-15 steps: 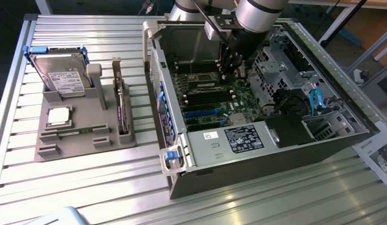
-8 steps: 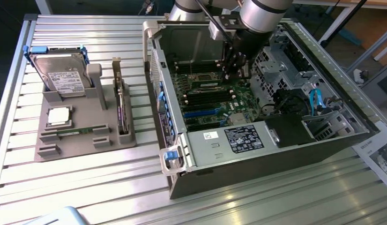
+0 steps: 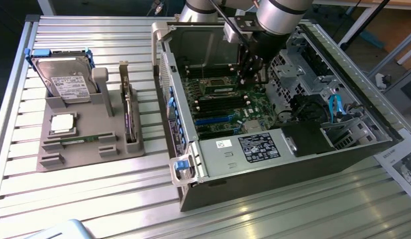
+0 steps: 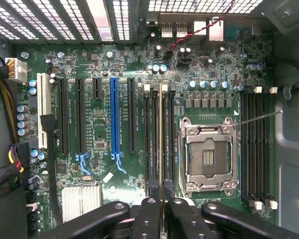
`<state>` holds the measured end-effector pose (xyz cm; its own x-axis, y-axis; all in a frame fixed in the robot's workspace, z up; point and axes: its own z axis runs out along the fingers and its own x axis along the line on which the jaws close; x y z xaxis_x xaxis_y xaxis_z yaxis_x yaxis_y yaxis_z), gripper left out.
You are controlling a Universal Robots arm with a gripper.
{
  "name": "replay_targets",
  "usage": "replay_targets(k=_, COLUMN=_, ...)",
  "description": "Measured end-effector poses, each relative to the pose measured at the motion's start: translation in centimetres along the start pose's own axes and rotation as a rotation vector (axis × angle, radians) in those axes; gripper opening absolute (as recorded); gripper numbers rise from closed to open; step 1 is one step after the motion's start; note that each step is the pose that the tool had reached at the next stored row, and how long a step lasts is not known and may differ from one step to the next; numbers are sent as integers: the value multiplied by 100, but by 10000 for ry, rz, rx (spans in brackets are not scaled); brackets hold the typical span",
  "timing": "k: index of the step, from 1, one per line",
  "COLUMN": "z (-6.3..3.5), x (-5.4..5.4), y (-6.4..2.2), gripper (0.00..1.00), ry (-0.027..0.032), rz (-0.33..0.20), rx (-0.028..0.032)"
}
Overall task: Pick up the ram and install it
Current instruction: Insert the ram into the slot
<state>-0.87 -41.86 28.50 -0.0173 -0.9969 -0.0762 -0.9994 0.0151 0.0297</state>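
Note:
In the wrist view the ram [image 4: 162, 134] shows edge-on as a thin pale strip. It hangs upright over the long black memory slots [image 4: 150, 134] beside the empty processor socket [image 4: 208, 157]. My gripper [image 4: 162, 196] is shut on the ram's near end, with a black finger [image 4: 147, 209] on either side. Whether the ram touches a slot, I cannot tell. In the exterior view the gripper [image 3: 251, 74] reaches down into the open computer case [image 3: 272, 149], just above the motherboard [image 3: 222, 107].
A grey holder [image 3: 92, 149] on the slatted table, at the exterior view's left, carries a hard drive [image 3: 66, 79], a square silver chip [image 3: 62, 123], an upright dark card [image 3: 129, 117] and a slim green strip [image 3: 82, 139]. Case walls, cables [image 3: 335, 107] and the drive cage surround the motherboard.

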Motion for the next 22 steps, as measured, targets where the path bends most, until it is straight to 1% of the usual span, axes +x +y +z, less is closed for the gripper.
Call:
replay_targets(k=3, z=2, x=0, y=0, gripper=12, ry=3, rz=-135, rx=-10)
replay_targets(k=8, z=17, x=1, y=-1, gripper=12, ry=0, rz=-137, rx=-9)
replay_targets(k=22, z=167, x=13, y=-5, gripper=12, ry=2, rz=-137, rx=-10)
